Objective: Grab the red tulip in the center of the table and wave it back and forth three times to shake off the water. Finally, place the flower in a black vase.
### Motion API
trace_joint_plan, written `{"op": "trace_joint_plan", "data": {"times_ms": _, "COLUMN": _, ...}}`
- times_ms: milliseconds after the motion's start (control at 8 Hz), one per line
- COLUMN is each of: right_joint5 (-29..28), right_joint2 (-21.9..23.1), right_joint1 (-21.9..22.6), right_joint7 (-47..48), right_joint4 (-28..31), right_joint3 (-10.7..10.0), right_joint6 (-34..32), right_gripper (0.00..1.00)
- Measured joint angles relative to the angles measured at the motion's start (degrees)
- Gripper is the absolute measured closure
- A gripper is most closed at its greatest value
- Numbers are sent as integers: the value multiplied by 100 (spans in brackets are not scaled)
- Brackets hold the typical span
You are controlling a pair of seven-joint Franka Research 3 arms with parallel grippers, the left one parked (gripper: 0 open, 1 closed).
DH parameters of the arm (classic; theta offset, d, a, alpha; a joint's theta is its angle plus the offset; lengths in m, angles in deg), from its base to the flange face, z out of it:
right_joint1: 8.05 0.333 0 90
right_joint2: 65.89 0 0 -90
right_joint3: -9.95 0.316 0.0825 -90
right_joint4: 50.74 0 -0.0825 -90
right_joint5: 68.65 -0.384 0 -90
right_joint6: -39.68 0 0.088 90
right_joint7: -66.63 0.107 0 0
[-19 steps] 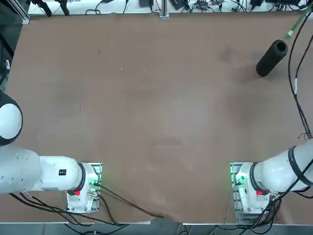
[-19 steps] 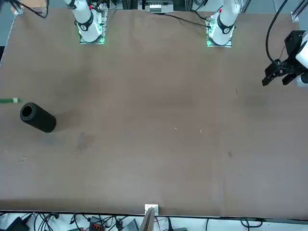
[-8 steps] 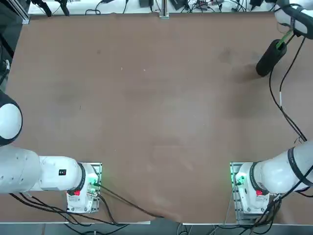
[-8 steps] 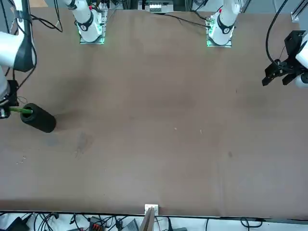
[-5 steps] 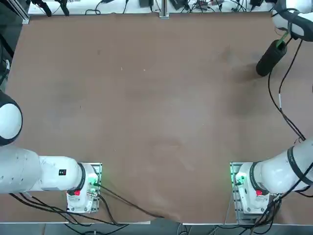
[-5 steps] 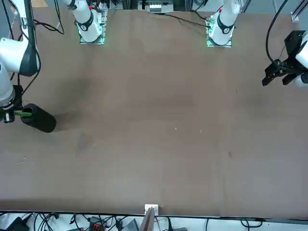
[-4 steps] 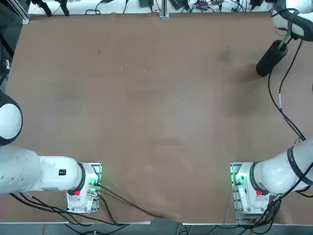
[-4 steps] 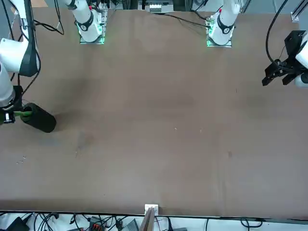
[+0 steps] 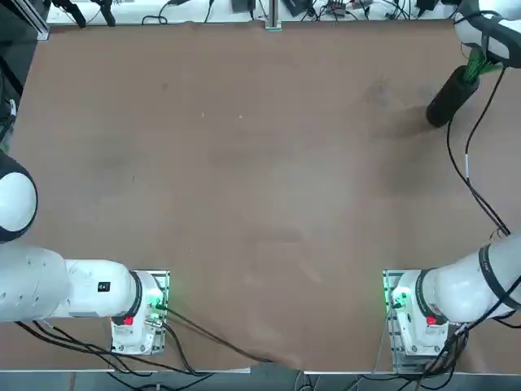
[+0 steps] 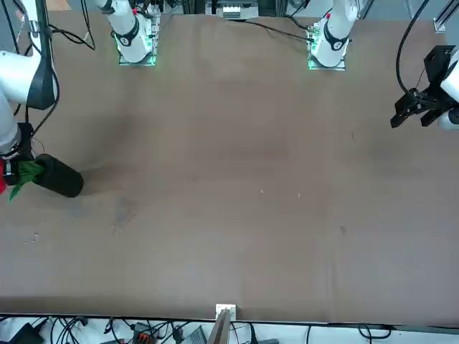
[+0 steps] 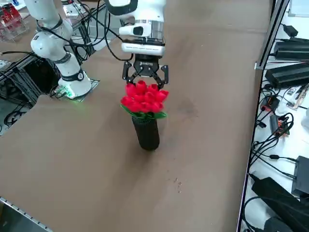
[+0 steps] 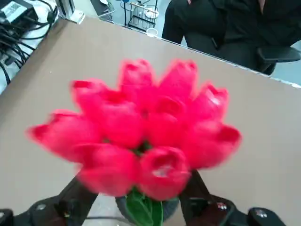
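Right side view: red tulip bunch (image 11: 145,99) just above centre of frame, blooms up, seated in the black cylindrical vase (image 11: 146,133). Vase upright on the matte brown table (image 11: 72,169). Blooms crowd over the mouth; green leaves (image 11: 161,115) splay out beneath them, at the rim. Stem hidden inside the vase.

Right gripper (image 11: 145,80) directly above the bunch, pointing down, at upper centre of the same frame. Jaws spread wide, one finger to each side of the flower heads, no grip on stem or blooms. Whether a fingertip brushes a petal, cannot tell. White right arm (image 11: 150,17) comes in from the top edge.

Top view: vase near the upper right corner, leaves showing at its mouth, red heads hidden under the arm. Arm's mounting base (image 9: 415,318) at lower right, black cables (image 9: 488,208) running along the right side of the frame.

Front view: vase at left, a little above mid-height; leaves fan out at its mouth, a sliver of red at the left edge.

Wrist view: the red heads sit between the two dark fingers, blurred, vase rim partly visible behind the leaves. Beyond the table edge, a person in dark clothes (image 12: 225,28), a black armrest (image 12: 278,54) and a wire basket (image 12: 141,18).

Small pale specks (image 11: 178,183) on the tabletop, right side view, below and right of the vase.
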Motion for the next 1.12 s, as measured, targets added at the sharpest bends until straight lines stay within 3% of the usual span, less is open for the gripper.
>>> {"op": "trace_joint_plan", "data": {"times_ms": 375, "right_joint5": -259, "right_joint2": 575, "right_joint1": 683, "right_joint7": -1010, "right_joint4": -112, "right_joint3": 39, "right_joint6": -1251, "right_gripper": 0}}
{"op": "trace_joint_plan", "data": {"times_ms": 875, "right_joint5": -2620, "right_joint2": 772, "right_joint1": 679, "right_joint7": -4345, "right_joint4": -949, "right_joint3": 0, "right_joint6": -2616, "right_gripper": 0}}
{"op": "trace_joint_plan", "data": {"times_ms": 1125, "right_joint5": -3714, "right_joint2": 767, "right_joint1": 415, "right_joint7": -6224, "right_joint4": -1225, "right_joint3": -25, "right_joint6": -2862, "right_gripper": 0}}
